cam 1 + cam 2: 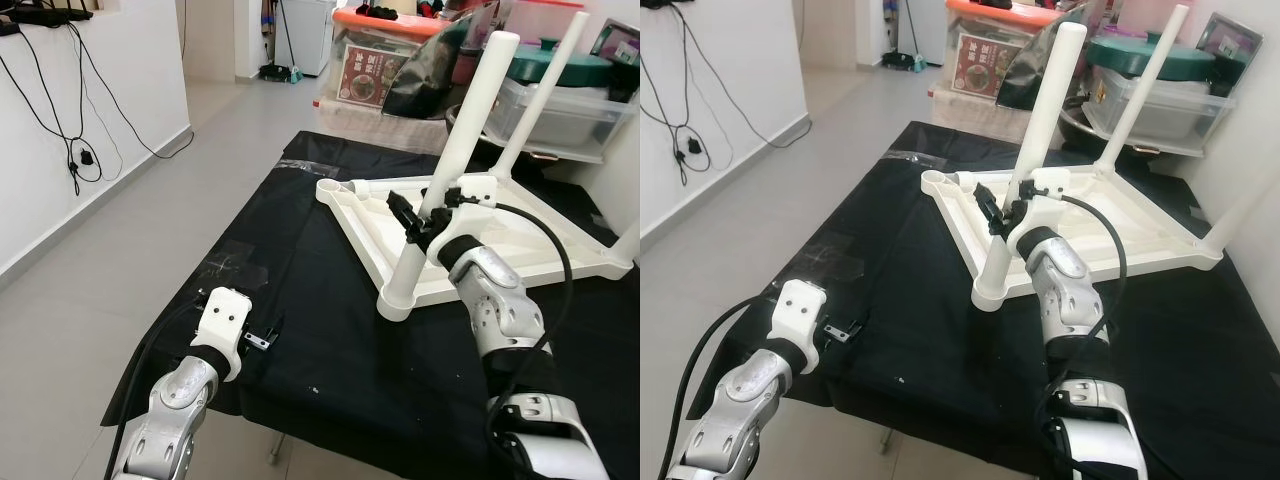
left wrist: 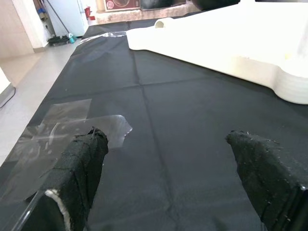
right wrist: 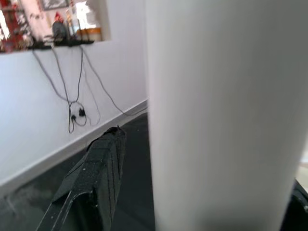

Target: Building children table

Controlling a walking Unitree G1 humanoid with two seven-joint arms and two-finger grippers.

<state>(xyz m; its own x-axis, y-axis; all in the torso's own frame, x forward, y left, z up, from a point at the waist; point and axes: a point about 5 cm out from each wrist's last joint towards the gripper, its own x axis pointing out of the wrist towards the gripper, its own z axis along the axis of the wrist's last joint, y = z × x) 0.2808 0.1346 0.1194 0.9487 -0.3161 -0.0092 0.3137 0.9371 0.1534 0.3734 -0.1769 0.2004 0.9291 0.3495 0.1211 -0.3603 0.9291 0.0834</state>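
On the left, the left claw (image 1: 262,341) is hovering just above the black cloth (image 1: 300,330) near the front corner of the counter, its two black fingers (image 2: 79,163) spread apart and holding nothing, with a patch of clear tape (image 2: 62,126) lying on the cloth just beside it. Moving to the middle, the white tabletop (image 1: 385,235) is lying upside down on the cloth, and the near leg (image 1: 450,165) is standing in its front corner socket, leaning a little rather than fully upright. The right claw (image 1: 425,215) is closing around this leg low down, near the socket, with one finger (image 3: 96,173) showing beside the white tube; the fingers still look open. To do this step well, the leg probably needs to be kept in line with the socket while it is being turned or pressed home, since a tilted leg could bind, and the free left claw could be steadying the tabletop so it is not sliding on the cloth. Further right, a second leg (image 1: 540,85) is already standing at the far corner. Around the counter, grey floor tiles (image 1: 130,230) are running past a white wall with hanging cables (image 1: 75,150), and plastic storage bins (image 1: 560,105) are stacked behind.
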